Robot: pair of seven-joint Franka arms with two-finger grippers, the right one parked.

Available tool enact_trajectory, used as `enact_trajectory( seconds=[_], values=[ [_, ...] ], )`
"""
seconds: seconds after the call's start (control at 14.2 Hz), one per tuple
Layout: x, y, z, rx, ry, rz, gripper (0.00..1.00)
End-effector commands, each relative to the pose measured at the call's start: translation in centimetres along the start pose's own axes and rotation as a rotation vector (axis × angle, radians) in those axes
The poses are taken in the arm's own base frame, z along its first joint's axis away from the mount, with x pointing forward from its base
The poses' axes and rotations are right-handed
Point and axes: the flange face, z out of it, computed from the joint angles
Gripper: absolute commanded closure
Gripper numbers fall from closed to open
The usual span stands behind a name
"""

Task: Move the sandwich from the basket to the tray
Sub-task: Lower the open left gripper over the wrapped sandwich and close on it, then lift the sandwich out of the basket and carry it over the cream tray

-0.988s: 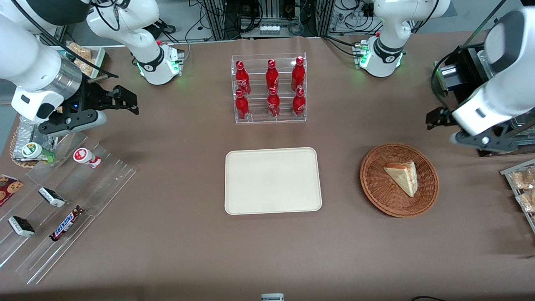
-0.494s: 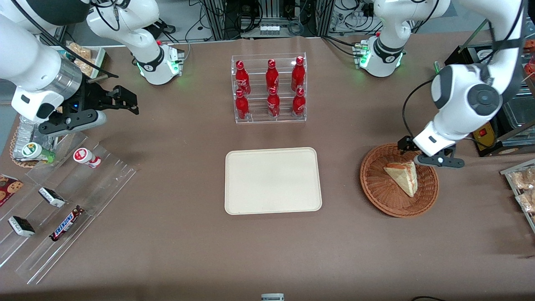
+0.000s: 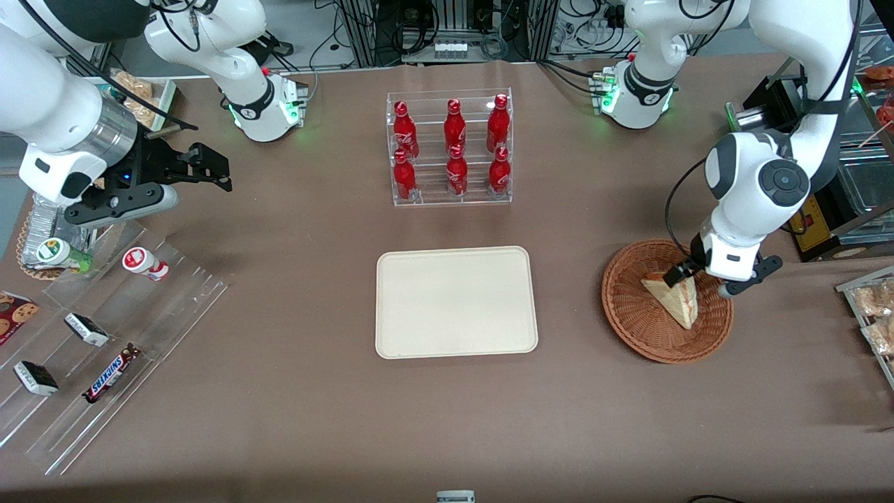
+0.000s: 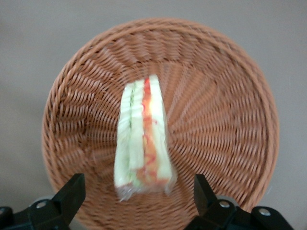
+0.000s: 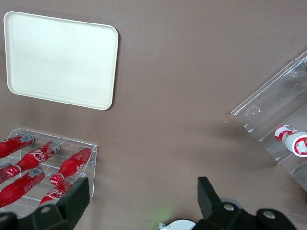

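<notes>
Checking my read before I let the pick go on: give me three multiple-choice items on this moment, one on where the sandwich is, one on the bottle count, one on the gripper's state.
1. Where is the sandwich?
A. on the tray
B. in the basket
C. held in the air

2. How many red bottles stand in the clear rack?
A. four
B. six
C. eight

3. How is the gripper?
A. open above the sandwich
B. shut on the sandwich
C. over the tray

Answers:
1 B: the sandwich lies in the basket, and the tray is bare.
2 B: the red bottles stand in two rows of three.
3 A: the gripper has its fingers spread either side of the sandwich.
</notes>
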Motion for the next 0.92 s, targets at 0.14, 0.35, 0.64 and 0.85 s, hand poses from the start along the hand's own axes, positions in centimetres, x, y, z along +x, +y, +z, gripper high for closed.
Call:
enact_trajectory(
  seconds=[0.14,0.35,0.64,0.85],
  values=[
    [0.3,0.3,3.8,0.006,-0.01,-0.161,0.63],
    [0.9,0.9,2.4,0.003,0.001,-0.127,0.98],
    [1.5,7.3,-2.9,0.057,-0.048,-0.034,1.0],
    [-3.4,16.1,-3.8,0.027,-0.035,0.102,1.0]
  ],
)
